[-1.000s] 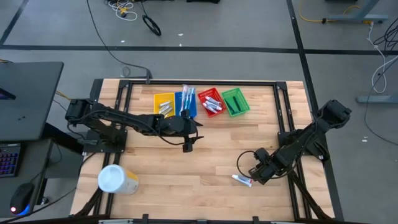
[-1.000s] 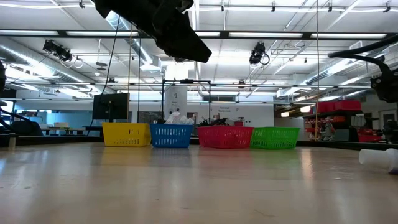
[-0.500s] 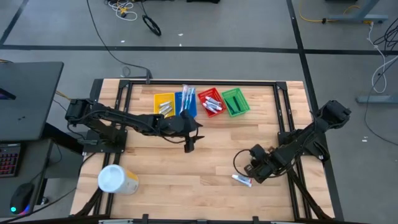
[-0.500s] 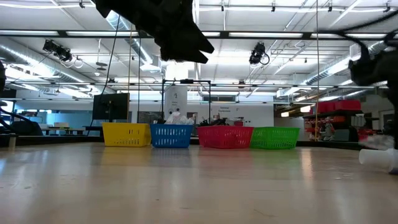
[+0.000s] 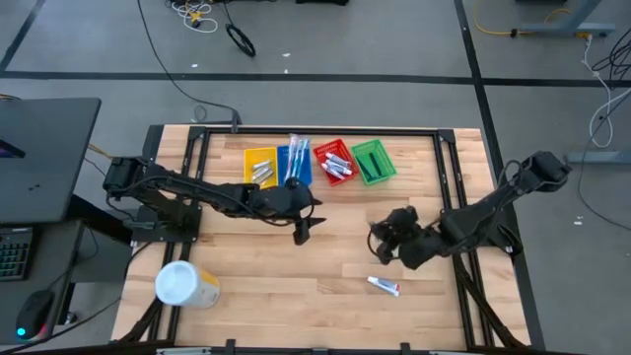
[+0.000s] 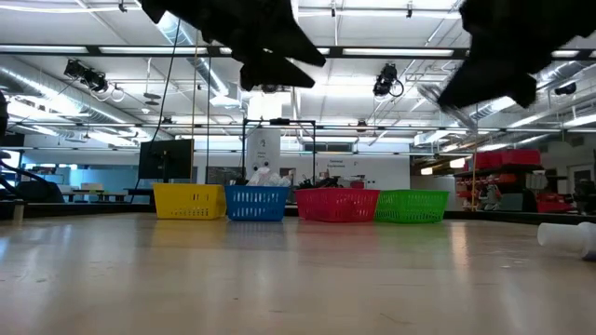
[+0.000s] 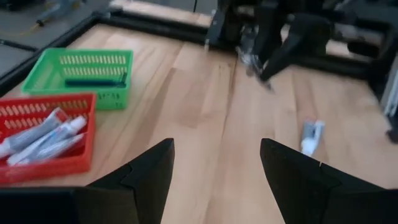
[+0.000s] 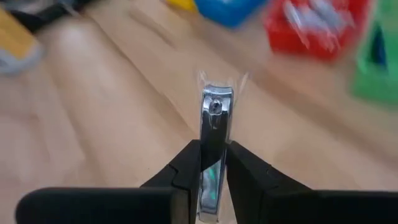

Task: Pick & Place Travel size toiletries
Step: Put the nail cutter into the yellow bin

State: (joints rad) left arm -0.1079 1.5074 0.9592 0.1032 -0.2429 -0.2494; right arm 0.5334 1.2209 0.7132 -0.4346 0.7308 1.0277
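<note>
High view: four small plastic baskets in a row at the table's far side, yellow basket, blue basket, red basket, green basket, all already hold toiletries, so the sorting looks nearly done. One white tube lies alone on the bare wood near the front right, not yet picked. The right gripper hangs above the table between that tube and the green basket; the left gripper hangs just in front of the blue basket. A big white-and-yellow container sits at front left, apart from everything. Low view: the baskets are meshy, thin-walled and stand side by side; both arms are dark shapes overhead. Left wrist view: left fingers spread wide with nothing between them; the red basket shows smooth white tubes with blue print, the green one a dark stick. Right wrist view: right fingers pinch a shiny chrome nail clipper, flat, hard metal, standing upright in the grip. Likely left: drop the clipper, then fetch the last tube.
</note>
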